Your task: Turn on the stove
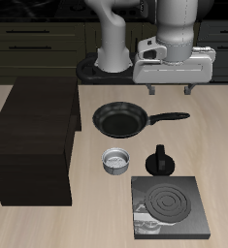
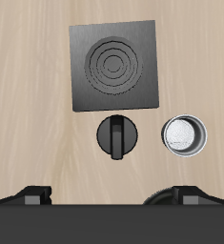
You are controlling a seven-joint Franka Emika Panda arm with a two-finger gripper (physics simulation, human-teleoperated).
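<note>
The stove (image 1: 170,205) is a flat dark-grey square hotplate with concentric coil rings, lying near the table's front edge. A pale patch shows at its front corner. The hotplate also shows in the wrist view (image 2: 113,67). A black round dial with a raised bar (image 1: 160,160) stands just behind the hotplate, and the wrist view shows it too (image 2: 116,136). My gripper (image 1: 170,89) hangs high over the back of the table, well behind the stove. Its fingers are wide apart and empty. Only the fingertips show in the wrist view (image 2: 109,196).
A round black frying pan (image 1: 120,119) lies between my gripper and the dial, its handle pointing sideways. A small silver cup (image 1: 115,161) (image 2: 184,136) stands beside the dial. A large dark-brown box (image 1: 33,140) fills one side of the table.
</note>
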